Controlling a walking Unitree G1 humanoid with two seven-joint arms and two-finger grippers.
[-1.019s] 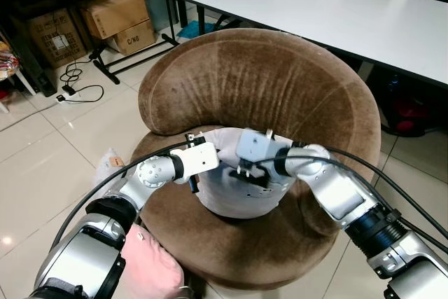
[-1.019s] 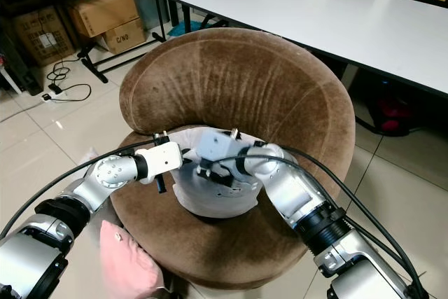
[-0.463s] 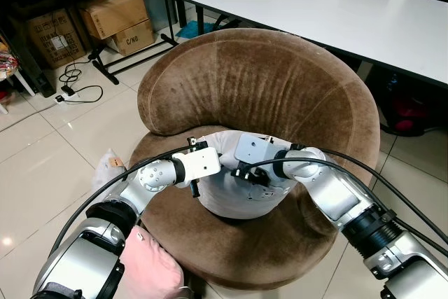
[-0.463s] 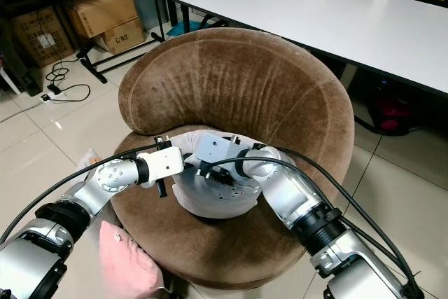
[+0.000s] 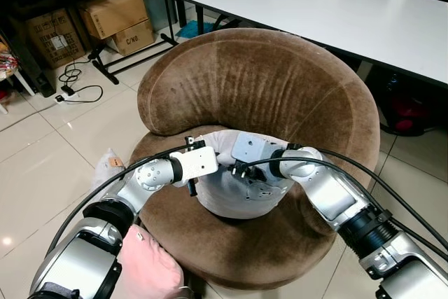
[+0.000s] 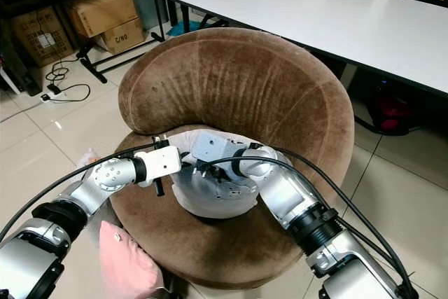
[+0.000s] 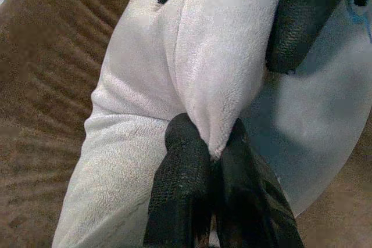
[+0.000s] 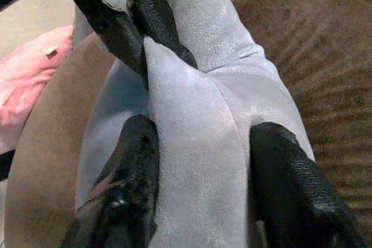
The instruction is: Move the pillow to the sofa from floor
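Since a second ago we have kept the pillow (image 5: 241, 190) in place on the sofa (image 5: 280, 89) seat, both arms barely moving. Nearest us, a pink cushion (image 5: 150, 267) lies by the sofa's front edge. Our left claw (image 7: 212, 149) pinches a fold of the pillow tight; our right claw (image 8: 197, 143) straddles a wider ridge of it, open. The pillow sits mid-seat between both claws, equally near each, with the backrest curving close behind and open seat in front.
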